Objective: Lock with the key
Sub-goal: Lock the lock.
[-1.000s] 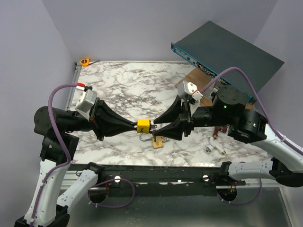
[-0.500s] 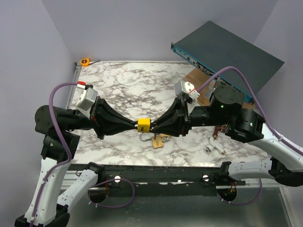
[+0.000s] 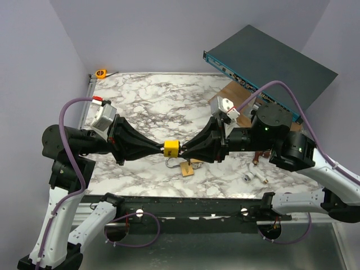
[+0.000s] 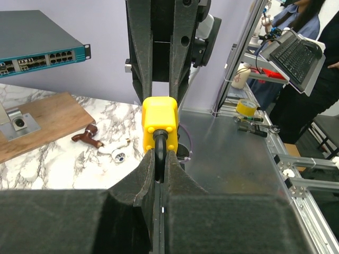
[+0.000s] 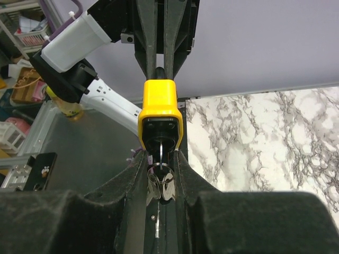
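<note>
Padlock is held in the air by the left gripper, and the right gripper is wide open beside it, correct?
No: the right gripper is shut on the key at the padlock, as the right wrist view shows. The left gripper does hold it in the air.

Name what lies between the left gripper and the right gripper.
The yellow padlock: left gripper holds it, right gripper pinches its key; top view shows this.

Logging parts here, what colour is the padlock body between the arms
The padlock body is yellow, clearest in the right wrist view.
</note>
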Robot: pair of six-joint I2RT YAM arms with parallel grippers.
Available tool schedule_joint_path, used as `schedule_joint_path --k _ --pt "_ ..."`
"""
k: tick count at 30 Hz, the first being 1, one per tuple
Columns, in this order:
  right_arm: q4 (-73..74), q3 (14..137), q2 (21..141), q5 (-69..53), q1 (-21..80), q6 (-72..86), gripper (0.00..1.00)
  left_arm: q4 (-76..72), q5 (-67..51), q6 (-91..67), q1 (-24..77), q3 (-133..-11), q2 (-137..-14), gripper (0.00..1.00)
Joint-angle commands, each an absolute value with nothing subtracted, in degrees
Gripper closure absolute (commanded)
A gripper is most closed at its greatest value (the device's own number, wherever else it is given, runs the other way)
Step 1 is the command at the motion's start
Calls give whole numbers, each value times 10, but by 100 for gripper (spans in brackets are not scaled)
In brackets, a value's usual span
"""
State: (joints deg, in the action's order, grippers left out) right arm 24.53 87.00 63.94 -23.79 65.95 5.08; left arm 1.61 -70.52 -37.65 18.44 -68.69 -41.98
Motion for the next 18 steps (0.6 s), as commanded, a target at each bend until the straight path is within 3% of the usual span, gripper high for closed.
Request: schedule_joint_path --k 1,13,18 --pt "253 861 615 -214 661 50 99 -1 -688 -365 179 -694 -417 100" --pt "274 839 583 -170 662 49 99 -24 -686 -381 173 -698 -430 100" --pt "283 837 600 -61 661 61 99 69 -607 -336 171 -718 -451 100"
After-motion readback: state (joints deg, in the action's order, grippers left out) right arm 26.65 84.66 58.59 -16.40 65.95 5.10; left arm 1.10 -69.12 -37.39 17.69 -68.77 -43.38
